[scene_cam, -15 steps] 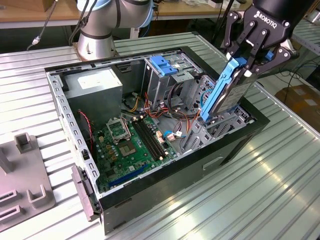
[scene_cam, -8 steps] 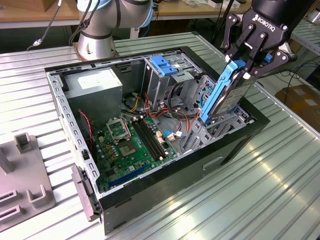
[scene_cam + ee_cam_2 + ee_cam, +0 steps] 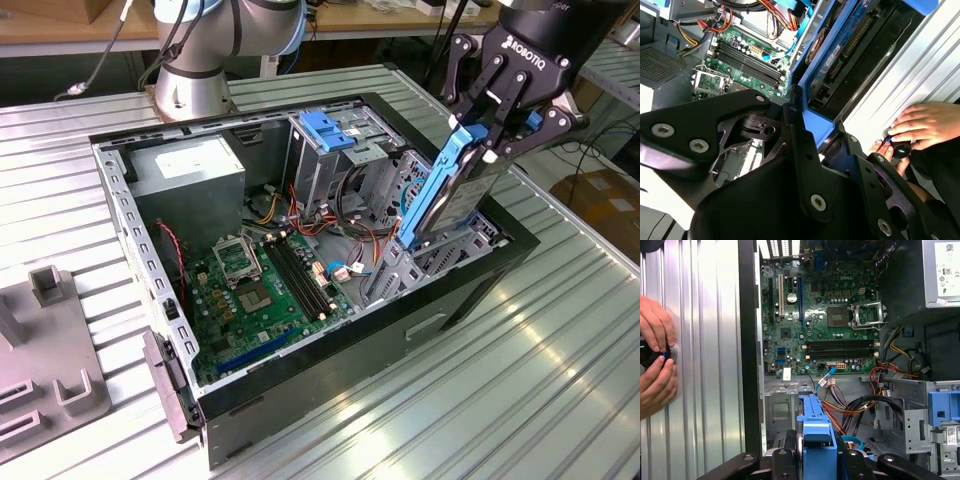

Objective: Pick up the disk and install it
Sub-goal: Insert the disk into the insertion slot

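Gripper (image 3: 492, 140) is clenched on the top edge of the disk (image 3: 458, 195). From here I see the disk standing tilted, w/ its lower end down inside the PC case (image 3: 470, 290), at the corner diagonally opposite the PSU box (image 3: 190, 165). The motherboard (image 3: 265, 285) lies flat on the case floor. In the first wrist view, a person's hands (image 3: 655, 360) rest on the desk (image 3: 705, 365), just outside the case wall.
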`<action>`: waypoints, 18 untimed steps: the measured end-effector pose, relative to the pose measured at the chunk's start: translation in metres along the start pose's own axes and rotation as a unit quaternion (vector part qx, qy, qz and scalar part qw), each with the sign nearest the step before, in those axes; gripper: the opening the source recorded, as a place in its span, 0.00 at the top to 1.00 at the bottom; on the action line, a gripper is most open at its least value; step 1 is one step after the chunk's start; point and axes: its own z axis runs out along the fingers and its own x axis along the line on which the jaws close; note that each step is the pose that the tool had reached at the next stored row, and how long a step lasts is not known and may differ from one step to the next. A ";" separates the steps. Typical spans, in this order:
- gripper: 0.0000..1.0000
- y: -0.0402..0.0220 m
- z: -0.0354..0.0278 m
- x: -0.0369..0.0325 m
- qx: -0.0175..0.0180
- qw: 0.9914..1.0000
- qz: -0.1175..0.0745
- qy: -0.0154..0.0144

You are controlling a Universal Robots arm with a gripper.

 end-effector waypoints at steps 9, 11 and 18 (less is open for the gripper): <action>0.63 -0.0010 0.0086 0.0004 0.000 1.000 0.000 0.000; 0.63 -0.0012 0.0103 0.0004 0.000 1.000 0.000 0.000; 0.63 -0.0019 0.0176 0.0005 0.000 1.000 0.000 0.000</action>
